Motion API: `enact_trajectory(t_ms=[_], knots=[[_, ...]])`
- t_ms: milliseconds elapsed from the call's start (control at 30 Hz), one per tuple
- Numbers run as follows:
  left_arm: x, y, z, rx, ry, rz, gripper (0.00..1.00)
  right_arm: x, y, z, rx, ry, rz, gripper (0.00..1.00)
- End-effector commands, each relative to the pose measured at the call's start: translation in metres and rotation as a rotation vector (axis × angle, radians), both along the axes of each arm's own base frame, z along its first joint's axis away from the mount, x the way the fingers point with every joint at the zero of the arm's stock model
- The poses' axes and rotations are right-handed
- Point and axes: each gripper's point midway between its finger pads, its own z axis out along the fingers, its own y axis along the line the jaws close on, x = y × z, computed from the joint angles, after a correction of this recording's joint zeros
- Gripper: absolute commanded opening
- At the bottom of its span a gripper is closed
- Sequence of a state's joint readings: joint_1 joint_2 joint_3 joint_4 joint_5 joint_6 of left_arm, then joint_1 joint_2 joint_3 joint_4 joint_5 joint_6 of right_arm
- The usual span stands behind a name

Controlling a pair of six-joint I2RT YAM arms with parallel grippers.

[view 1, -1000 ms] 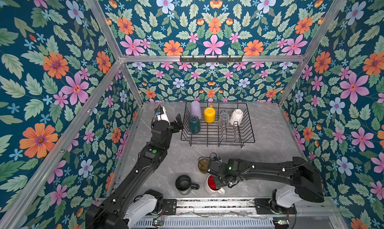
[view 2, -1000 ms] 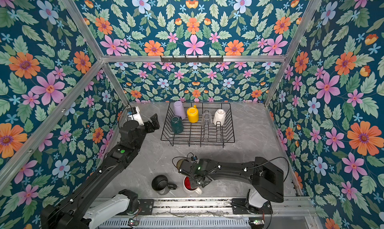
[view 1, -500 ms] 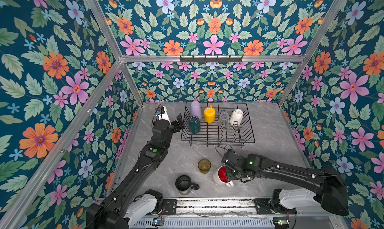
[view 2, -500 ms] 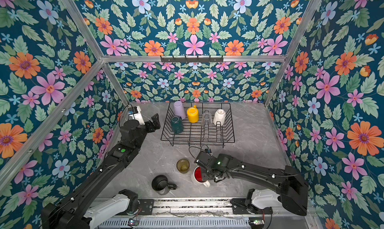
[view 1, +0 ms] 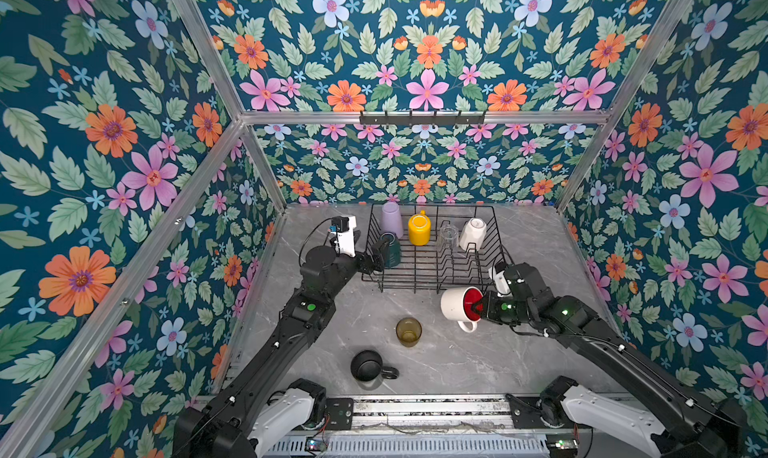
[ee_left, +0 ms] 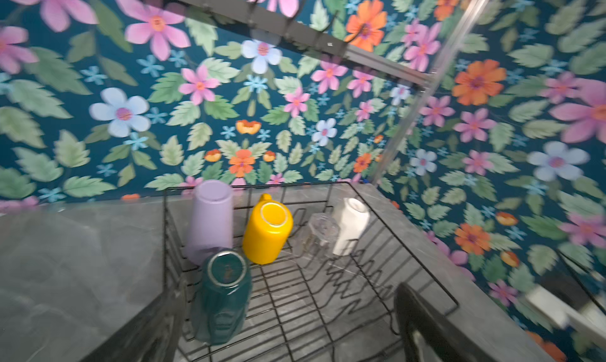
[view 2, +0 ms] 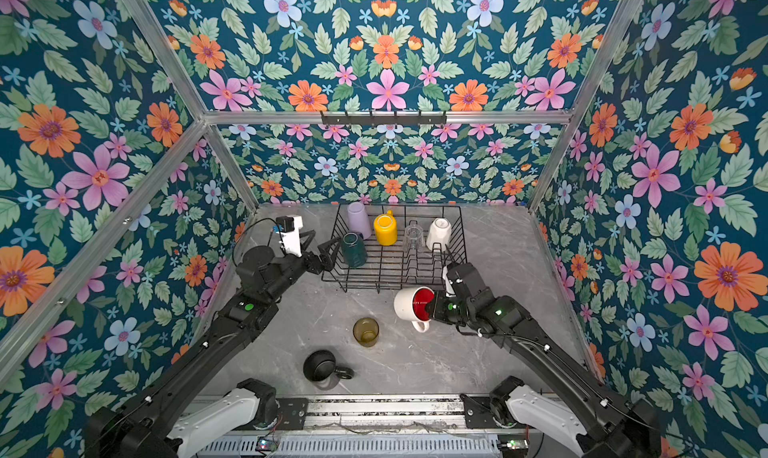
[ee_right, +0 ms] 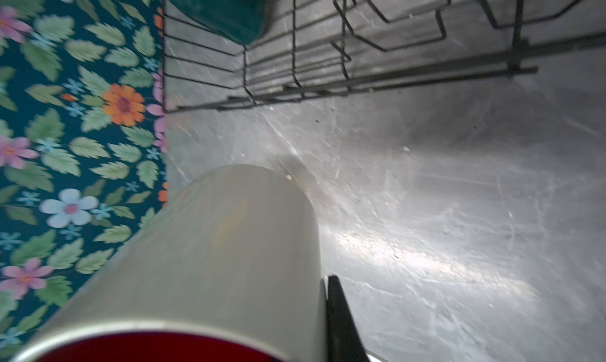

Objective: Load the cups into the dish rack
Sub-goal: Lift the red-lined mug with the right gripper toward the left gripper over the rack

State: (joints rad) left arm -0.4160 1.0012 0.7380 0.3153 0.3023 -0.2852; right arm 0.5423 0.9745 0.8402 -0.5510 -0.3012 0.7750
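Right jaws: clamped narrow on the rim of the white mug with the red inside (view 1: 459, 310); one black finger (ee_right: 341, 317) lies along its outer wall. The mug is off the worktop (view 1: 457, 360), tipped on its side with the mouth towards the arm and the handle hanging down. It is just in front of the dish rack's near edge, towards its right end.

Left jaws: wide apart, holding nothing, at the left end of the dish rack (view 1: 419, 269) and just beside the teal mug (view 1: 390, 250). Cannot tell if they touch it.

Progress:
- In the rack, all upside down: lilac tumbler (view 1: 392, 220), yellow mug (view 1: 419, 227), clear glass (view 1: 448, 232) and cream mug (view 1: 473, 233) along the far side, with the teal mug nearer, at the left.
- In transit: the white mug, which I judge is being carried to the rack.
- Left on the worktop, upright: amber glass (view 1: 408, 331) and black mug (view 1: 368, 365), well apart from the rack.
- My estimate is five of eight done, and the front and right of the rack are free.

Surface and room: grey marbled worktop with scattered specks. Dark teal flowered paper covers the walls inside an aluminium frame, and a black hook rail (view 1: 422, 117) is on the back wall.
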Motion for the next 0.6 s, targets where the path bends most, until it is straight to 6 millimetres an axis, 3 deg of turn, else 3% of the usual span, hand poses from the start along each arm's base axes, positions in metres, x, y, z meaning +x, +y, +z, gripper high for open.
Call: enact_trajectory(t_ms=[0,267,433,567], knots=[[-0.038,-0.034,0.024,-0.031,-0.13,-0.297,1.0,0.019,0.021,0.049,0.213,-0.136,0.089,0.0],[-0.068,-0.056,0.019,-0.063,-0.141,-0.528,1.0,0.055,0.03,0.098,0.447,-0.238,0.159,0.0],[-0.081,-0.065,0.02,-0.082,-0.141,-0.644,1.0,0.065,0.043,0.114,0.522,-0.258,0.232,0.0],[-0.08,-0.068,0.019,-0.08,-0.13,-0.661,1.0,0.069,0.052,0.126,0.573,-0.284,0.292,0.0]])
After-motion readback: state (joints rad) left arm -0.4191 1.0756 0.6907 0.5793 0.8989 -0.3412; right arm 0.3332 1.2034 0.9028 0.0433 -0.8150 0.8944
